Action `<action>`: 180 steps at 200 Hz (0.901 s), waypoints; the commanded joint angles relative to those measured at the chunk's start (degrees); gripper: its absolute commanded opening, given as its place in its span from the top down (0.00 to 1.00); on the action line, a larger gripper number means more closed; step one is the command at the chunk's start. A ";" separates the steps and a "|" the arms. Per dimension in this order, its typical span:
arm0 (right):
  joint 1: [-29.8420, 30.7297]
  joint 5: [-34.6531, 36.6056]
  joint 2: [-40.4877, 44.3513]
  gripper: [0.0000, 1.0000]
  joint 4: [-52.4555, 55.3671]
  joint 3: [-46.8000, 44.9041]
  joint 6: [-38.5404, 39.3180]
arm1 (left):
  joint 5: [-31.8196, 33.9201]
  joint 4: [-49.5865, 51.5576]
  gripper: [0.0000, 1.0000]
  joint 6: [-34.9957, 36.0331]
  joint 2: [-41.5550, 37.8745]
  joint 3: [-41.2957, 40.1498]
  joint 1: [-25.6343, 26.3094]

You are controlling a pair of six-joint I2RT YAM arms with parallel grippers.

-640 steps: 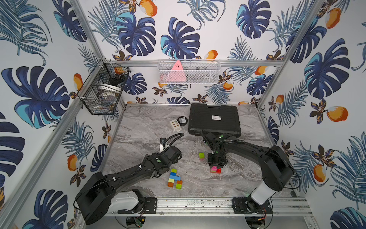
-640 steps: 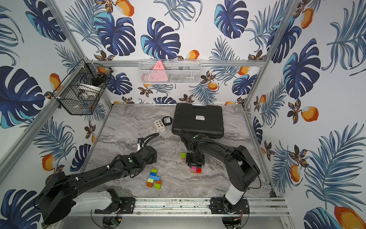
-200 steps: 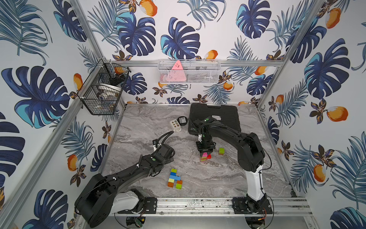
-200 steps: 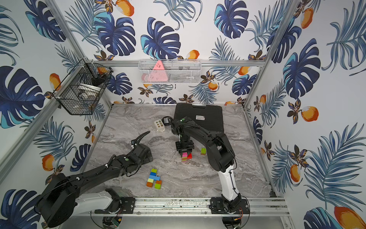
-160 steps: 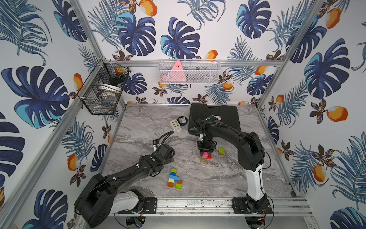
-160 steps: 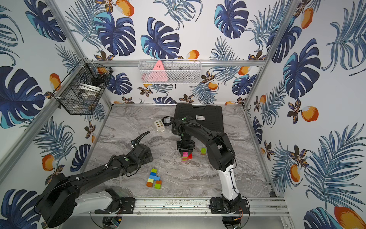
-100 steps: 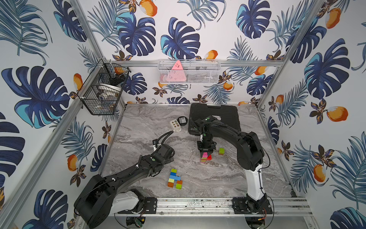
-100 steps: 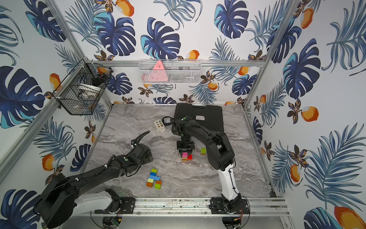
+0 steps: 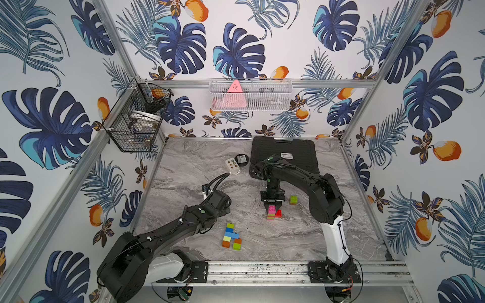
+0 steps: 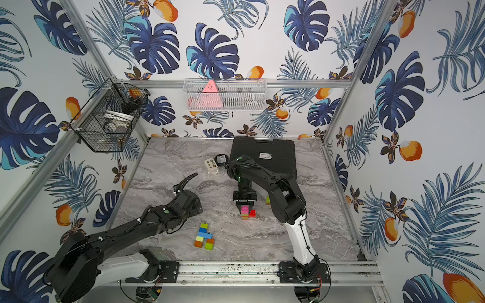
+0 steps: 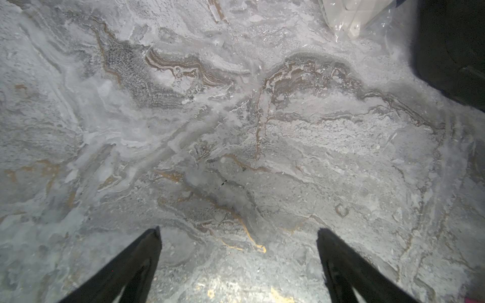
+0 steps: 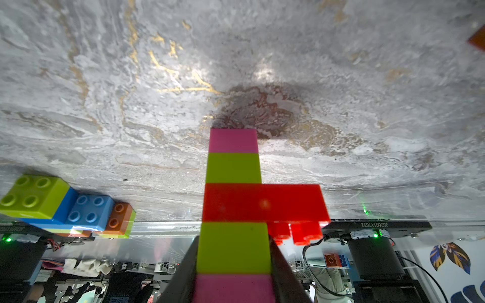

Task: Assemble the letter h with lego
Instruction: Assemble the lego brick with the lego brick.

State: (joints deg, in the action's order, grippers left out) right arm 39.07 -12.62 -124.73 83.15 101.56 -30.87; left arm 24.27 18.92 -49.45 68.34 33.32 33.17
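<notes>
As shown in both top views, the pink-lime-red plastic lego stack (image 9: pixel 271 213) is gripped by the right pincer (image 9: pixel 273 204), at two o'clock from the flat multicoloured lego cluster (image 9: pixel 231 236). Left wrist: the left pincer (image 11: pixel 237 233) is spread open. Right wrist: the stack is clamped.

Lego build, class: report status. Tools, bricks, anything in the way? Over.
Left tool open, empty, over table. Right tool shut on pink-green-red column. Blue-green cluster apart, nearer front; loose green brick beside column.
</notes>
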 commanded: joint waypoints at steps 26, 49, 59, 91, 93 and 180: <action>0.29 9.59 2.72 0.62 -12.80 -0.57 -1.61 | 0.44 -0.28 0.02 -0.47 0.03 0.05 -0.08; 0.27 9.37 4.87 0.56 -12.37 -0.42 -1.84 | 1.04 -0.09 0.03 -0.51 0.37 0.08 -0.12; 0.26 9.60 5.85 0.54 -12.27 -0.51 -2.05 | 0.91 -0.41 0.03 -0.51 0.60 -0.02 -0.12; 0.35 9.09 8.45 0.50 -13.11 -2.60 -2.69 | 1.24 0.24 0.03 -0.25 1.19 0.53 -0.12; 0.40 9.12 8.49 0.50 -13.15 -2.73 -2.63 | 1.27 0.24 0.03 -0.35 1.14 0.52 -0.12; 1.87 10.59 14.24 0.57 -14.99 -7.42 -4.21 | 1.17 0.14 0.03 -0.20 1.36 0.52 -0.12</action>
State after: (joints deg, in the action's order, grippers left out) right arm 40.45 -3.09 -111.33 68.90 94.30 -33.63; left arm 24.45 18.92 -49.50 69.43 33.34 33.17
